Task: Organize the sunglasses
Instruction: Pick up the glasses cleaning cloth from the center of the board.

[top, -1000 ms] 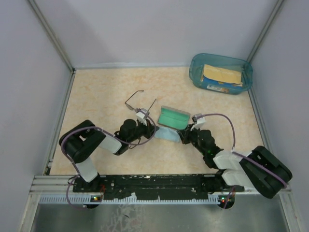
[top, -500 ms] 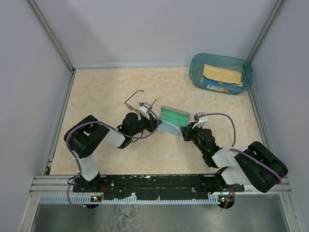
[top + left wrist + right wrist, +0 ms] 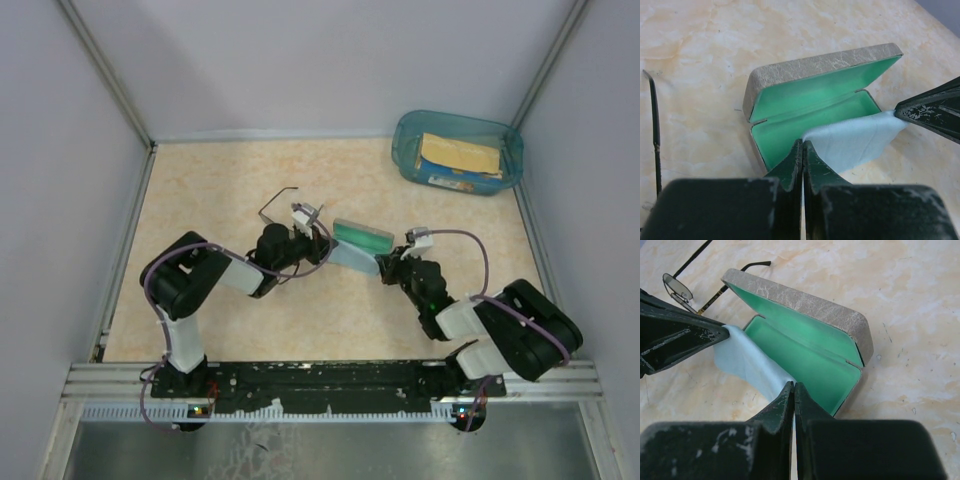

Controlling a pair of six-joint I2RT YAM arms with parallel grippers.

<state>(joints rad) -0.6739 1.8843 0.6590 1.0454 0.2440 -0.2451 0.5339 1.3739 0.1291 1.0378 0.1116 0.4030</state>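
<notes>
The sunglasses [image 3: 283, 203], a thin dark wire pair, lie open on the table left of the case; one lens [image 3: 677, 286] and a temple arm [image 3: 655, 120] show in the wrist views. The grey case [image 3: 362, 236] stands open with its green lining [image 3: 825, 95] [image 3: 805, 335] showing. A light blue cloth [image 3: 352, 260] hangs stretched across the case's near edge. My left gripper [image 3: 803, 145] [image 3: 325, 250] is shut on the cloth's [image 3: 855, 142] left corner. My right gripper [image 3: 793, 387] [image 3: 381, 268] is shut on the opposite corner of the cloth [image 3: 747, 360].
A teal plastic bin [image 3: 458, 150] holding a yellow packet stands at the back right. Grey walls close the table in on the left, back and right. Both arms reach inward and meet in front of the case.
Both grippers have moved away from the bases toward the case, carrying the cloth with them. The cloth has gone from the table in front of the case to its near edge.
</notes>
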